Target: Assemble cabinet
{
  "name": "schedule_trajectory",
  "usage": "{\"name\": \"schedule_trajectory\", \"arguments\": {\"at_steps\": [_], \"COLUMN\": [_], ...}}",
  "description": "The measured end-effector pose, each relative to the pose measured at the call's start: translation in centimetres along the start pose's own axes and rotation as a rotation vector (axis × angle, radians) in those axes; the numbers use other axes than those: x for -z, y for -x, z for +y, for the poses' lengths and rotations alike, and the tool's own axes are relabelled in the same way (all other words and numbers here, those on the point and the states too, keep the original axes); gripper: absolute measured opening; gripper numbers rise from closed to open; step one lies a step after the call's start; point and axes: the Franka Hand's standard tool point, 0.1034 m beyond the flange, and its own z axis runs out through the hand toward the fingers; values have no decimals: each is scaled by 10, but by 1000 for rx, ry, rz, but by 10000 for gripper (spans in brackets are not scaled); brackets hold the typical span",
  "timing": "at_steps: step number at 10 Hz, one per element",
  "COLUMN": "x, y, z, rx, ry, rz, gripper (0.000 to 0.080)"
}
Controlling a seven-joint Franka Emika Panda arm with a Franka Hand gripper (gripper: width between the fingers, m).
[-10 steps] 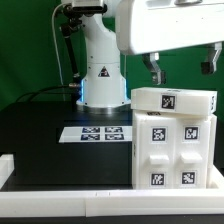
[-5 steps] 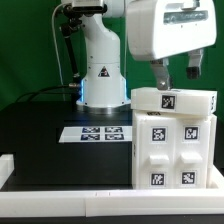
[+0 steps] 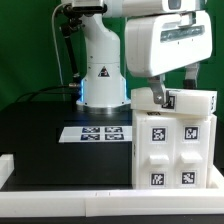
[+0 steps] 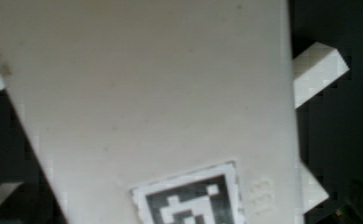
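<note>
- My end effector (image 3: 172,96) is hanging right over the top of the cabinet (image 3: 172,145), over on the exterior view's right. You can see both fingers (image 3: 157,95) reaching down from the big white hand housing.
- The finger on the exterior view's left is down at the cabinet's top slab (image 3: 175,101), near that slab's left end. The other one is further right, and its tip looks to sit at or behind the slab's top edge.
- Honestly I'm spread, not pinching anything. There's a gap between the fingers, but the exterior view doesn't show whether they're actually touching the slab.
- The cabinet stands upright on the black worktop (image 3: 45,135), at the front right in the exterior view. The slab on top overhangs the body a bit on both sides.
- Its front face has two tags up top and two smaller drawer blocks (image 3: 156,170) lower down, each with its own tag. The slab carries one more tag, right beside my left finger.
- The marker board (image 3: 97,132) lies flat on the worktop just left of the cabinet in the exterior view, in front of my base.
- The wrist view is pretty much all white panel (image 4: 151,110), running at a slant, with one tag (image 4: 192,205) partly cut off at the edge. A small white piece (image 4: 315,72) sticks out past the panel's side against the dark background, no idea which part that is.
</note>
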Motion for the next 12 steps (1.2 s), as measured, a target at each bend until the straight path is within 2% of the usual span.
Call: {"name": "schedule_trajectory", "arguments": {"at_steps": [3,4,5,8,10,12], "x": [-1,-1,-1,-1,-1,-2], "y": [1,1,2,2,2,2], "z": [1,1,1,1,1,0], "rx": [-2,-3,-3,-36,-295,-482], "ry": [-1,-1,-1,-1,-4,11], "rz": [-2,-2,-2,-2,7,27], "gripper": [783,600,557,557,557,557]}}
